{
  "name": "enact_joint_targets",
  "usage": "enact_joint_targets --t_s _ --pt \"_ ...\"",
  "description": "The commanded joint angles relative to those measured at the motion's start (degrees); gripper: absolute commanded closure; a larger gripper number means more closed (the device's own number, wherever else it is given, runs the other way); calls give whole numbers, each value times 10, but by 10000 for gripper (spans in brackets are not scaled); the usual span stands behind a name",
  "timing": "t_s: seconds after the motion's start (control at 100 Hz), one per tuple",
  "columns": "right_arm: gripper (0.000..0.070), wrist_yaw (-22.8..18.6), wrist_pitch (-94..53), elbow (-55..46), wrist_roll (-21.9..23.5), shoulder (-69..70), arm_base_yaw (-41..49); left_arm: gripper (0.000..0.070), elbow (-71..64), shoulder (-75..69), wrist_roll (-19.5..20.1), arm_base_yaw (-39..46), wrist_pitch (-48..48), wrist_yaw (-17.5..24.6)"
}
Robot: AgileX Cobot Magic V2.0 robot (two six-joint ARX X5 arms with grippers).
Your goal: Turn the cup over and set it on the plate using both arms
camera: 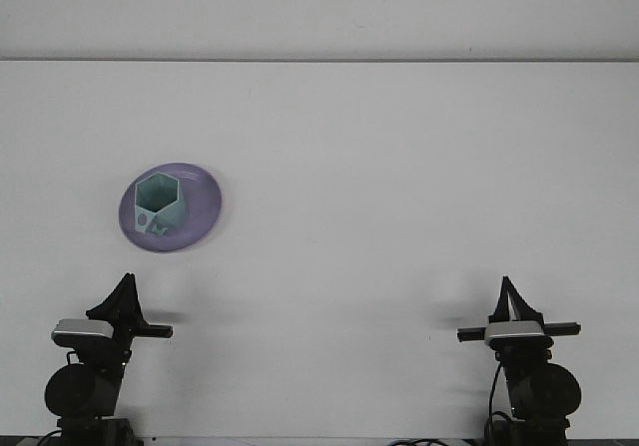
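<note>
**Inspector:** Where is the cup?

**Assistant:** The cup point(157, 203) is pale green with six flat sides. It stands upright, mouth up, on the purple plate point(203, 205). The plate lies on the white table point(399, 187), on the left side at middle depth. A small handle shows on the near side of the cup, low down.

**Inspector:** Left arm?

**Assistant:** The left gripper point(124, 294) sits at the near left edge of the table, nearer than the plate and well apart from it. Its fingers come together in a dark point facing away. It has hold of nothing. From this angle I cannot tell whether the fingers are closed or parted.

**Inspector:** Right arm?

**Assistant:** The right gripper point(509, 296) sits at the near right edge, far across the table from the plate. It also shows as a dark point above a grey block and holds nothing. How far apart its fingers are, I cannot tell.
</note>
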Motion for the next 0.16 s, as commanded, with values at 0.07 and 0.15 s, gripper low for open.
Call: enact_joint_targets --t_s 0.07,0.15 --pt "700 2 6 -1 8 0 0 685 -10 -1 -1 1 6 1" --pt "700 2 6 -1 9 0 0 685 -10 -1 -1 1 6 1"
